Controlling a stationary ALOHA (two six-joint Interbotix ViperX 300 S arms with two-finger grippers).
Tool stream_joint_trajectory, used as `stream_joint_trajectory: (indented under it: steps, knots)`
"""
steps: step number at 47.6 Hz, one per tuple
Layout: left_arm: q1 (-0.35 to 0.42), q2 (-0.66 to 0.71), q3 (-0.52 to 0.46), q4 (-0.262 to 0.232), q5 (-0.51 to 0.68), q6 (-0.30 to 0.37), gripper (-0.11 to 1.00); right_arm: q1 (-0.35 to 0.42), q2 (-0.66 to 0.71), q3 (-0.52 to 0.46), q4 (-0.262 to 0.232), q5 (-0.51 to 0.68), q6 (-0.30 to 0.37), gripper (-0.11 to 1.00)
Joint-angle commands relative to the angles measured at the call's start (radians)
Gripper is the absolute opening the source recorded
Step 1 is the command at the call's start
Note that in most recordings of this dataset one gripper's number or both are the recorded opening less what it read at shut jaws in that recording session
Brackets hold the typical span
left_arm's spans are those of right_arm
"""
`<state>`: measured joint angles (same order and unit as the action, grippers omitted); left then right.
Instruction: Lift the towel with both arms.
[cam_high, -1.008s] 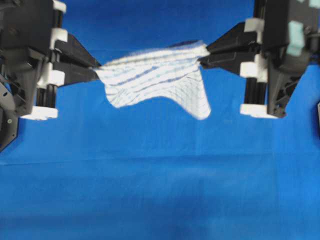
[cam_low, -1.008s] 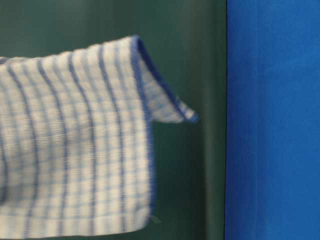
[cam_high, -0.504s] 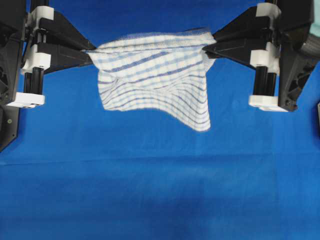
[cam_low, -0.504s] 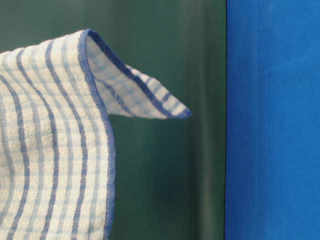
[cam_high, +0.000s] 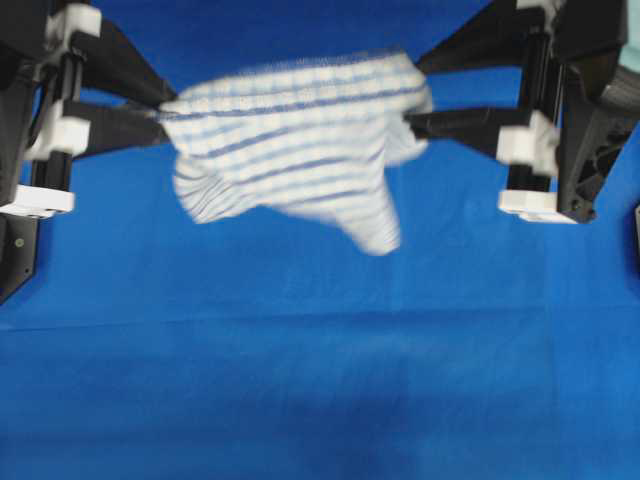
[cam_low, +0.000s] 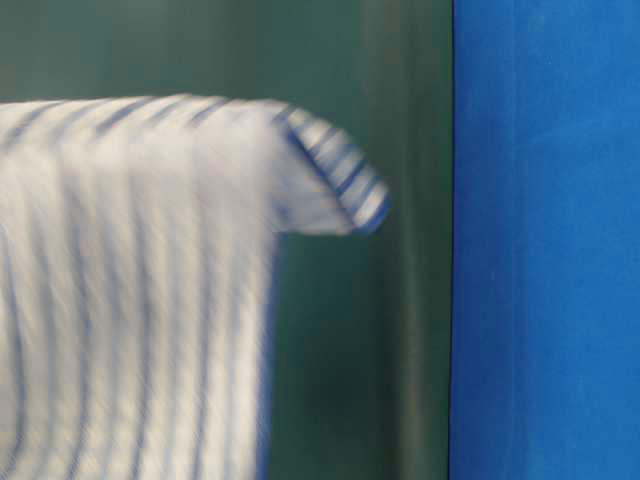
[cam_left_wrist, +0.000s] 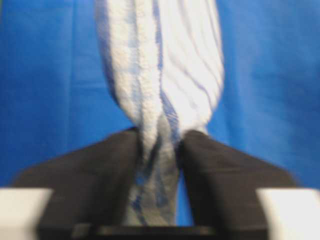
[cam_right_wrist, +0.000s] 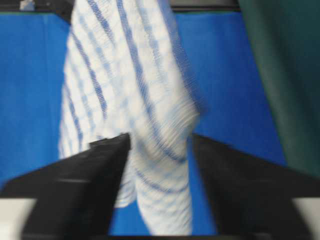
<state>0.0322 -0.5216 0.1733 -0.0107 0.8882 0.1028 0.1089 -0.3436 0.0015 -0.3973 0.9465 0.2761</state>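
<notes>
– Left pincer (cam_high: 160, 112), from overhead: its two fingers stand a little apart, with the towel (cam_high: 290, 150) edge between their tips. The right pincer (cam_high: 425, 90) is spread wider, and the opposite corner lies between its fingers.
– So the cloth spans from one pincer to the other?
– Yes, slung between them above the blue table cover (cam_high: 320, 380), its middle sagging away from both (a grip at opposite ends is what would spread it).
– And the table-level view?
– Only the towel (cam_low: 130, 280), streaked with blur, so probably moving. No pincer shows.
– Left wrist?
– The cloth runs bunched out from between the fingers (cam_left_wrist: 100, 175). A sliver of blue shows beside it, so the jaws look too loose to clamp.
– Right wrist?
– Wide jaws, with the towel (cam_right_wrist: 130, 75) hanging slack in the gap and touching neither finger firmly. With both so loose, the cloth would likely drop.
</notes>
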Motion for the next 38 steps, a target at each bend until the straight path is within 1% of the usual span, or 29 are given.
stream_joint_trajectory:
  steps: [1,3,4,7,9,11,13,16,20,25,31,38]
  knots:
    - [-0.002,-0.011,-0.009,-0.002,-0.011,-0.005,0.38,0.0,-0.006,-0.023,-0.006,-0.003,-0.002,0.65]
    - [-0.002,-0.011,-0.009,-0.003,-0.011,-0.006,0.51,0.0,-0.005,-0.023,-0.006,-0.005,-0.002,0.7]
    - [-0.002,-0.011,-0.009,-0.002,-0.011,-0.005,0.57,0.0,-0.003,-0.023,-0.006,-0.003,-0.002,0.7]
    - [-0.003,-0.008,-0.009,-0.003,-0.009,-0.005,0.75,0.0,-0.003,-0.023,-0.006,-0.003,0.0,0.68]
    - [-0.003,-0.008,-0.008,-0.003,-0.006,-0.005,0.85,0.0,-0.003,-0.023,-0.006,-0.003,0.0,0.67]
    - [-0.002,-0.006,-0.008,-0.003,-0.005,-0.005,0.91,0.0,-0.003,-0.023,-0.006,-0.003,0.0,0.68]
    - [-0.002,-0.006,-0.005,-0.002,-0.005,-0.005,0.92,0.0,-0.003,-0.023,-0.006,-0.003,0.003,0.68]
    - [-0.003,-0.006,0.002,-0.003,-0.003,-0.005,0.9,0.0,-0.003,-0.021,-0.005,-0.003,0.006,0.68]
    - [-0.003,-0.006,0.017,-0.005,-0.006,-0.006,0.9,0.003,-0.003,-0.015,-0.002,-0.003,0.009,0.68]
    - [-0.008,-0.002,0.064,-0.006,-0.018,-0.008,0.9,0.008,-0.003,0.011,0.002,-0.003,0.012,0.68]
    - [-0.018,0.011,0.15,-0.006,-0.06,-0.011,0.9,0.014,0.005,0.097,0.014,-0.029,0.034,0.68]
    - [-0.032,0.034,0.282,-0.008,-0.172,-0.018,0.9,0.026,0.02,0.199,0.028,-0.091,0.074,0.68]
